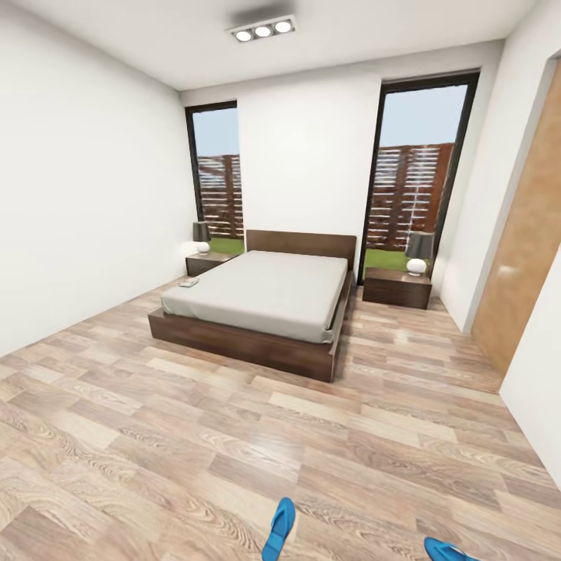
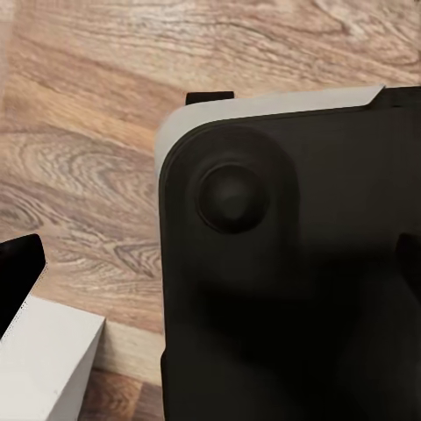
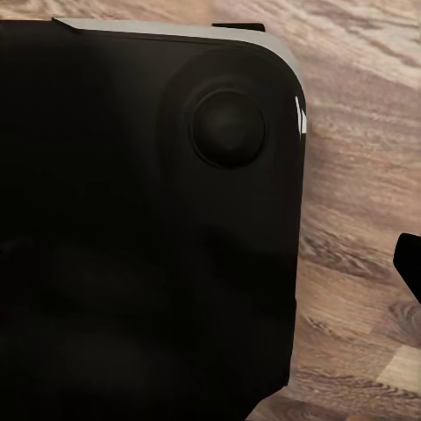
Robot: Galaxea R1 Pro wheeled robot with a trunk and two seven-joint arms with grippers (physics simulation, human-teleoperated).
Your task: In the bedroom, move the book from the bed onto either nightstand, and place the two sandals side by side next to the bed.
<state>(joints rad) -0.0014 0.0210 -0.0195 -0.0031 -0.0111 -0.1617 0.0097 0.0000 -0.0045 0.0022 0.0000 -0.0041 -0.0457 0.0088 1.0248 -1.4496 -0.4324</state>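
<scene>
Book [image 1: 188,283] lies flat on smooth grey bed [image 1: 273,292].

Head view looks from high up, forward and a bit down, across the wood floor [image 1: 234,436] toward the bed [image 1: 265,300] at the far wall, two tall windows behind it; it takes in the ceiling light and both side walls, so a wide, distant view. Two blue sandals [image 1: 278,530] sit at its near edge. Left wrist view looks steeply down at close range onto a dark rounded robot body panel [image 2: 289,263] with floor planks [image 2: 79,158] past it. Right wrist view does the same, its panel [image 3: 149,237] closer (mostly black), planks [image 3: 360,228] alongside. All three views share the plank floor.
</scene>
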